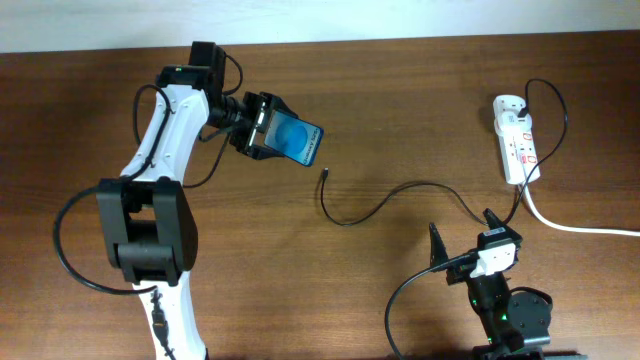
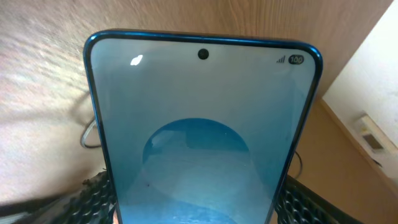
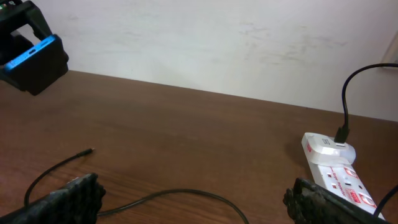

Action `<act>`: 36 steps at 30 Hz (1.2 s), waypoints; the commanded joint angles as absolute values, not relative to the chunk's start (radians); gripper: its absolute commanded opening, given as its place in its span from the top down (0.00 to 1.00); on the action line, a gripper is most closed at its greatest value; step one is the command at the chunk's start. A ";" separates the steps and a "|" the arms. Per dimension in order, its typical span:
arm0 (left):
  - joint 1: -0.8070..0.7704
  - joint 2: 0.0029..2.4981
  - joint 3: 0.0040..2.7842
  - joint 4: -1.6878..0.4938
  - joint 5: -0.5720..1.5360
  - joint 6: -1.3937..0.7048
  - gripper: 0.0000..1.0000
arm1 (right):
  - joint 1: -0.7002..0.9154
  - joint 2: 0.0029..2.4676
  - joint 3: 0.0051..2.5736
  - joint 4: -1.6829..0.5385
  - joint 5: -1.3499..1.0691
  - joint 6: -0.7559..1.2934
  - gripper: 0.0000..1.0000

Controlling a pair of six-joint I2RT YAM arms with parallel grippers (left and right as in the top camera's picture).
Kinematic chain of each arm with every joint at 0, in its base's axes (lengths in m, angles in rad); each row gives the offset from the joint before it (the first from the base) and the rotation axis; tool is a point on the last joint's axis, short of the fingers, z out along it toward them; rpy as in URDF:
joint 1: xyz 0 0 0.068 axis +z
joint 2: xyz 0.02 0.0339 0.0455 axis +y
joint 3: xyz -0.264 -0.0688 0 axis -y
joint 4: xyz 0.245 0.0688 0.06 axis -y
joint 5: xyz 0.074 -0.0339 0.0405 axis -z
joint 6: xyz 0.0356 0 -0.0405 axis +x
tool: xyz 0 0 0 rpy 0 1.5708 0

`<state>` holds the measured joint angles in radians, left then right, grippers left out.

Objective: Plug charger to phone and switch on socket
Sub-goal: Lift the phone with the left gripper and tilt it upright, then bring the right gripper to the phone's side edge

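My left gripper (image 1: 262,128) is shut on the phone (image 1: 297,138), a slim phone with a blue screen, and holds it above the table at the back left. The phone (image 2: 202,137) fills the left wrist view and shows at the far left of the right wrist view (image 3: 28,55). The charger cable (image 1: 385,205) lies loose across the middle, its plug tip (image 1: 324,173) below and right of the phone. The tip also shows in the right wrist view (image 3: 86,152). The white socket strip (image 1: 517,138) lies at the back right (image 3: 336,171), with the charger's other end plugged in. My right gripper (image 1: 463,232) is open and empty, near the front.
The strip's thick white cord (image 1: 580,226) runs off to the right edge. A pale wall rises behind the table's far edge (image 3: 205,93).
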<state>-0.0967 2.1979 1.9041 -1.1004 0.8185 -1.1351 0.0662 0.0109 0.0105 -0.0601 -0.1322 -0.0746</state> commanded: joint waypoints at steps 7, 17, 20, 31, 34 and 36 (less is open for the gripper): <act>-0.094 2.195 1.930 -1.103 1.121 -1.246 1.00 | 0.072 0.003 0.006 -0.064 -0.148 -0.063 0.02; -0.094 2.195 1.930 -1.102 1.054 -1.246 1.00 | 0.072 0.004 0.033 -0.080 -0.202 0.036 0.01; -0.094 2.195 1.930 -1.102 0.784 -1.209 1.00 | 0.072 0.046 0.102 -0.136 -0.203 0.039 0.02; -0.094 2.195 1.930 -1.102 0.320 -0.807 1.00 | 0.072 0.731 0.572 -0.329 -0.344 0.038 0.02; -0.094 2.195 1.930 -1.102 0.313 -0.693 1.00 | 0.072 0.914 0.739 -0.466 -0.360 0.038 0.02; -0.094 2.195 1.930 -1.102 0.313 -0.614 1.00 | 0.072 1.005 0.815 -0.506 -0.359 0.038 0.02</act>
